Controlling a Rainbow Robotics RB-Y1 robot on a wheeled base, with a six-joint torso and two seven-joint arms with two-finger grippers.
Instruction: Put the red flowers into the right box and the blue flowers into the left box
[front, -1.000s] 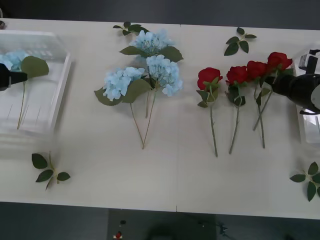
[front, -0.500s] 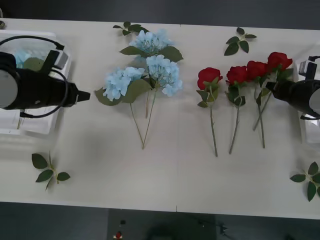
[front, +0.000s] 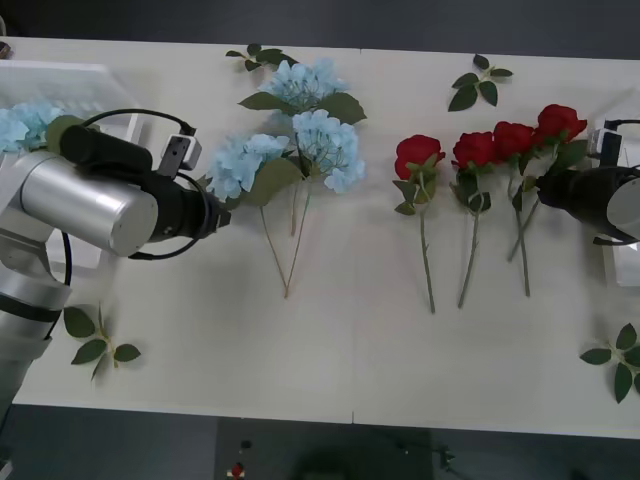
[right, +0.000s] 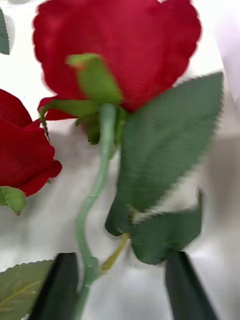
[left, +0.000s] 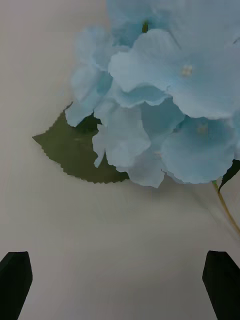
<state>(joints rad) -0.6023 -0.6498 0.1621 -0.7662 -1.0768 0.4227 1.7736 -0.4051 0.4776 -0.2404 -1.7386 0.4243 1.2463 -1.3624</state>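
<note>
Left gripper (left: 120, 285) open beside nearest blue flowers (front: 240, 163) at table (front: 330, 350) centre | Right gripper (right: 122, 287) open astride rightmost red flowers' (front: 557, 122) stem | Left box (front: 100, 90) far left holds one blue cluster

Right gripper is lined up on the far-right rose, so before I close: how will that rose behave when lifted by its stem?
Probably floppy: the rightmost rose sits on a thin, kinked stem, so the bloom may droop once the open right gripper lifts it. Probably light, being one bloom and few leaves. Its leaf may snag the neighbouring rose.
</note>
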